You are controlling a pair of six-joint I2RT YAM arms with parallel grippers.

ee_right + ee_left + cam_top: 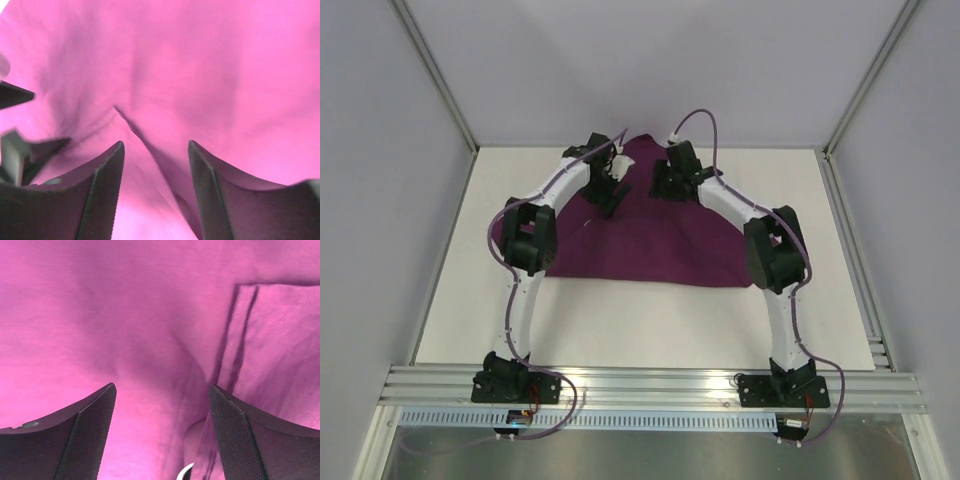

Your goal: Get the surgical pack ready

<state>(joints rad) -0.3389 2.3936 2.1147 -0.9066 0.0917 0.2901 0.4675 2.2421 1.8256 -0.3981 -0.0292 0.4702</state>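
Note:
The deep-purple cloth lies folded into a rough triangle in the middle of the table, its point toward the far edge. It fills the left wrist view and the right wrist view. My left gripper hangs open just over the cloth's far left part, beside a folded hem edge; a small pale curved bit peeks from under the fold. My right gripper is open over the far right part, above a crease. The tray, instruments, gauze and packets are hidden.
The white table is bounded by aluminium rails on the left, right and near edge. The left gripper's fingers show at the left edge of the right wrist view.

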